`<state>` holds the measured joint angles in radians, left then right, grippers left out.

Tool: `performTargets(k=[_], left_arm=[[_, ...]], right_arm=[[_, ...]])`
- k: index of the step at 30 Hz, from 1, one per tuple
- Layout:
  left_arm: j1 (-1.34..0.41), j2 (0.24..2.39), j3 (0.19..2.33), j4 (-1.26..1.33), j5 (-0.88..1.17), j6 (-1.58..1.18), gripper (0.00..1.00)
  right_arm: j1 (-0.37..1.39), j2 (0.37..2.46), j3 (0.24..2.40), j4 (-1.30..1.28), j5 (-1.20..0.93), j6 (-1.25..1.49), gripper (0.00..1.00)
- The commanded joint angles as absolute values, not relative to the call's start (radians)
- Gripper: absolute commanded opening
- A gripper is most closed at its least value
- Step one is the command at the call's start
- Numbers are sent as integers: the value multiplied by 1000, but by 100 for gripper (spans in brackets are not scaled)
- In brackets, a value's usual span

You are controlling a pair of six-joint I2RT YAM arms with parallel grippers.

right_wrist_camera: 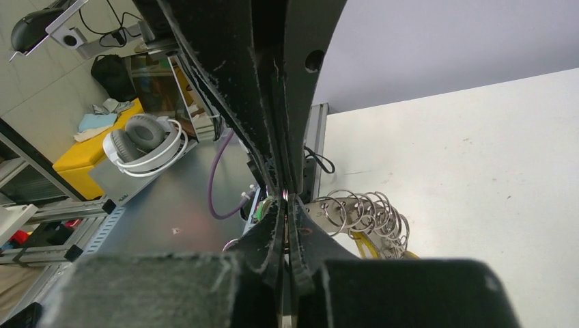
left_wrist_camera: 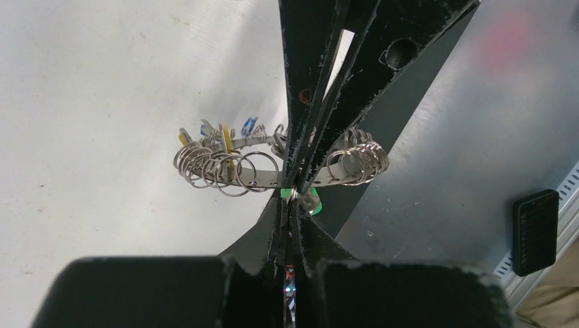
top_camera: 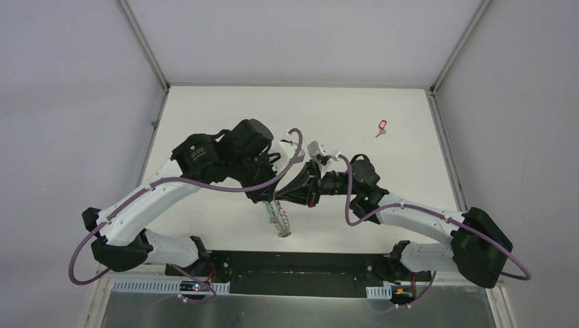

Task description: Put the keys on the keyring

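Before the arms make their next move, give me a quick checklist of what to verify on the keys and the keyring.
1. Left gripper shut: ok.
2. Right gripper shut, tips meeting the left's: ok.
3. Keyring at the meeting fingertips: ok; which gripper grips it: cannot tell.
4. Green-tagged key threaded on: cannot tell, mostly hidden by the fingers.
5. Red-tagged key on the ring: not ok, it lies alone on the table.

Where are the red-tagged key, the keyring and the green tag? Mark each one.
red-tagged key (top_camera: pixel 382 125): top view, on its red tag.
keyring (left_wrist_camera: pixel 267 180): left wrist view, on the near grey band.
green tag (left_wrist_camera: pixel 311 202): left wrist view, on its visible green edge.
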<state>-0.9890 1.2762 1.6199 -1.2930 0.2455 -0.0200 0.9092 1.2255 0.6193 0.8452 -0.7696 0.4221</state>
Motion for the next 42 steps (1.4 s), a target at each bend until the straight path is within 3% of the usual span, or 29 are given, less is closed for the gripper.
performTargets(k=[1, 5, 11, 16, 29, 32, 42], left_arm=[[-996, 1256, 1618, -1231, 264, -38, 0], [-997, 1231, 1601, -1203, 265, -36, 0], [-996, 1143, 1528, -1108, 261, -44, 35], [-996, 985, 1357, -918, 253, -68, 47], [-997, 562, 912, -433, 326, 1, 50], [-997, 531, 865, -395, 334, 40, 44], [-996, 556, 785, -253, 316, 50, 38]], right_arm=[[917, 1228, 671, 903, -812, 431, 0], [916, 1219, 664, 904, -808, 422, 0], [917, 1172, 637, 900, -764, 397, 0], [918, 1140, 621, 897, -747, 382, 0], [917, 1112, 611, 911, -749, 382, 0], [917, 1109, 611, 918, -751, 385, 0], [918, 1115, 608, 945, -775, 401, 0]])
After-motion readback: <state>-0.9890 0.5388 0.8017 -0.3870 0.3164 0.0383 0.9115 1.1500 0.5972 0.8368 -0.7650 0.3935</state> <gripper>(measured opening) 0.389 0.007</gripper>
